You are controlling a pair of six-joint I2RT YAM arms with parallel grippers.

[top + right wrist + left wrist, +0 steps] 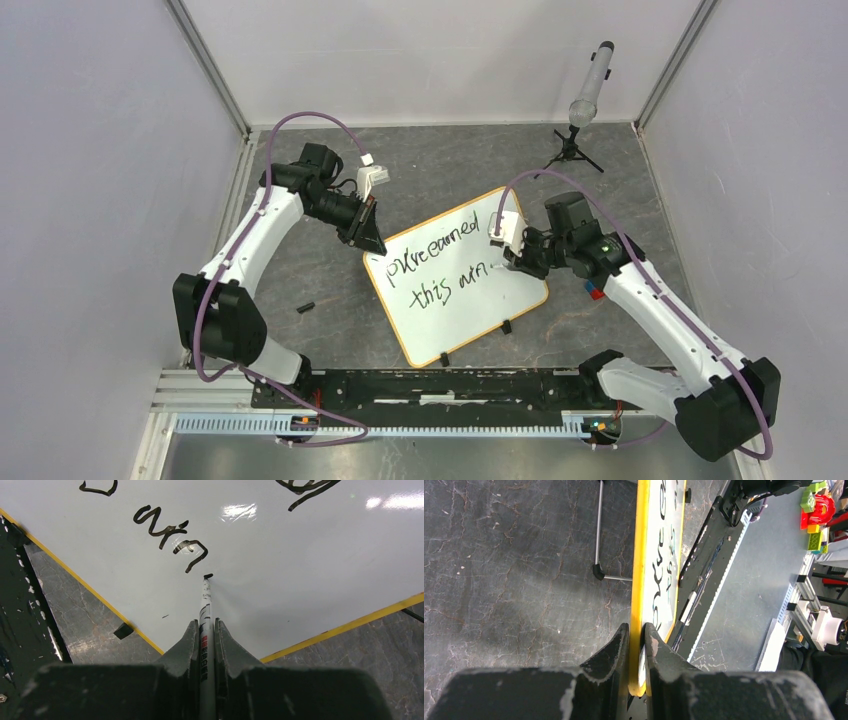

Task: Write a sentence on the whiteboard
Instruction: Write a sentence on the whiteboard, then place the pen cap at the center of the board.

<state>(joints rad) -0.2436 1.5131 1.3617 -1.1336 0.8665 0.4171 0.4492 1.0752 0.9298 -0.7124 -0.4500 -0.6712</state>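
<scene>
The whiteboard (pixel 470 312), white with a yellow-orange frame, lies slanted on the grey table. The sentence (pixel 440 265) runs across it in two black lines. My left gripper (pixel 368 245) is shut on the board's far-left corner; in the left wrist view the frame edge (pixel 640 555) sits between the fingers of that gripper (pixel 637 630). My right gripper (pixel 508 258) is shut on a white marker (pixel 205 610). Its tip touches the board (pixel 300 565) just right of the last scrawl (pixel 170 530), where a small black dot shows.
A small black cap (pixel 305 307) lies on the table left of the board. A grey cylinder on a black tripod (pixel 590 85) stands at the back right. A red-and-blue piece (pixel 594 291) lies by the right arm. The black rail (pixel 430 385) runs along the near edge.
</scene>
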